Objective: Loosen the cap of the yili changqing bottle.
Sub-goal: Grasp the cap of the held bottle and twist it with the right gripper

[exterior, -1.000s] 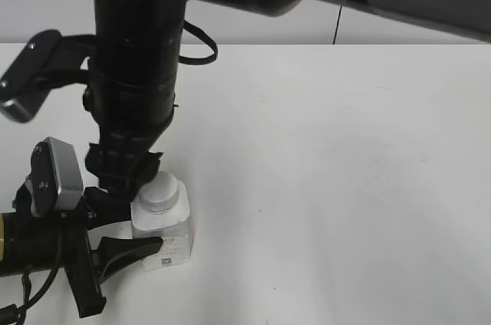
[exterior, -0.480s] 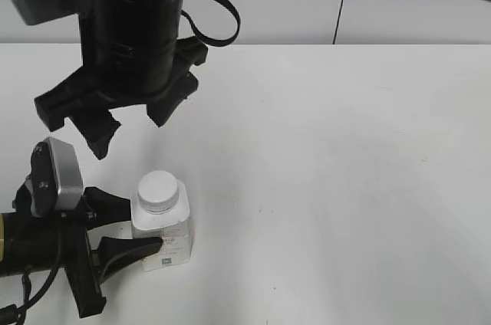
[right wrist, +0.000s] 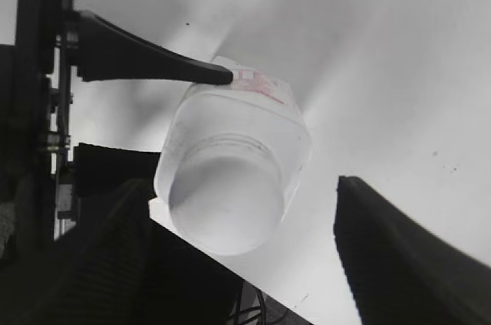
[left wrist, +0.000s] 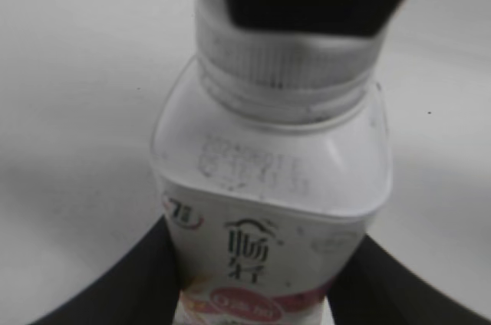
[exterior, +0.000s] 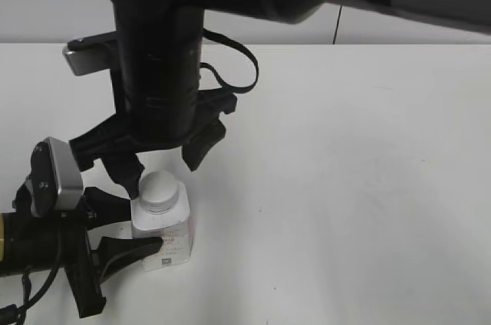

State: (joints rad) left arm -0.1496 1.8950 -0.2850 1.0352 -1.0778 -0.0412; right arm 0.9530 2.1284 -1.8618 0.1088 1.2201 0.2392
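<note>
Left gripper (exterior: pixel 126 229) comes in low from the left of the bottle (exterior: pixel 163 237), jaws clamped on its body, one black finger (exterior: pixel 130 248) pressed against the label side. The bottle stands upright on the white table (exterior: pixel 345 187), near its front left. The left wrist view shows the label close: Chinese characters in dark print, a pink band beneath, and a faint stamped code on the shoulder, too blurred to read. On top of the bottle sits the cap (exterior: pixel 159 187), white with a ribbed rim. Above it hangs the right gripper (exterior: pixel 159 162), jaws spread wide; its left finger (exterior: pixel 126 175) is down at the cap's edge, the right finger (exterior: pixel 201 141) stands off to the cap's right.
</note>
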